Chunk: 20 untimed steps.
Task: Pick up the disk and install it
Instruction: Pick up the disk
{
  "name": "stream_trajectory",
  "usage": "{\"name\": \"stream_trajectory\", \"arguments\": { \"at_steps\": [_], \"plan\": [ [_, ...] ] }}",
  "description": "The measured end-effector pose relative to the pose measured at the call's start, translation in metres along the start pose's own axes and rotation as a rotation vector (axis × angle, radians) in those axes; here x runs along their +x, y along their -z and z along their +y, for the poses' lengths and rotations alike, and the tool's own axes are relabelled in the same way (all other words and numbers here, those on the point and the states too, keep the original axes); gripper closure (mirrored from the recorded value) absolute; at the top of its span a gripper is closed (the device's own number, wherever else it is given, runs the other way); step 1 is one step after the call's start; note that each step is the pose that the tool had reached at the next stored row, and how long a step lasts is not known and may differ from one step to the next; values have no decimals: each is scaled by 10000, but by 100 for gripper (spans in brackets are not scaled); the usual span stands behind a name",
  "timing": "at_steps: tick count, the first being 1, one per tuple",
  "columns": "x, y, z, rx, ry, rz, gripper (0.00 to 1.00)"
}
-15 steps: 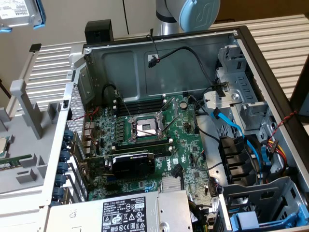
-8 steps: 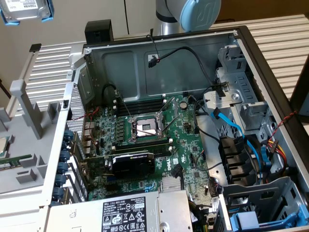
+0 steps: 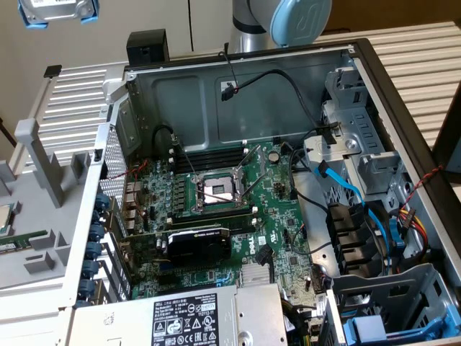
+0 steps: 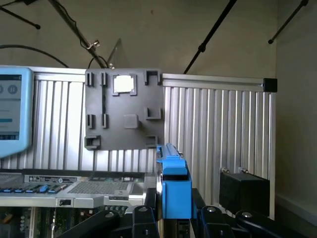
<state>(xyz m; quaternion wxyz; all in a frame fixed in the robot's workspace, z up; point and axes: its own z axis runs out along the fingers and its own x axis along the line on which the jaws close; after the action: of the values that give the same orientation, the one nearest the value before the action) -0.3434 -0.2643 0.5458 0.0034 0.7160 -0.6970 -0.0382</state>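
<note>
A: Where do we have the disk (image 4: 174, 186)?

B: In the wrist view we see it edge-on. One bright blue rail stands upright between the black fingers (image 4: 143, 220) of the gripper (image 4: 174, 218).

A: So we call that a hold?

B: We do. The fingers are closed partway, one on each side of the rail, clamping it.

A: And in the exterior view?

B: There we find its silver body and blue rails at the far end of the exterior view's left. It is cut by the picture's edge and well apart from the open computer case (image 3: 238, 79).

A: What do we see inside the case?

B: The black graphics card (image 3: 198, 245) lies near the middle. The grey power-supply box (image 3: 187, 317) is at the near side. The metal drive cage (image 3: 360, 144) is on the exterior view's right.
</note>
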Motion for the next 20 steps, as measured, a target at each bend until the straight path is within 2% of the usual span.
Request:
{"name": "stream_trajectory", "arguments": {
  "at_steps": [7,14,20],
  "plan": [
    [5,73,-305,0,0,0,63],
    [13,117,-568,3,0,1,63],
    [22,162,-746,43,2,2,63]
  ]
}}
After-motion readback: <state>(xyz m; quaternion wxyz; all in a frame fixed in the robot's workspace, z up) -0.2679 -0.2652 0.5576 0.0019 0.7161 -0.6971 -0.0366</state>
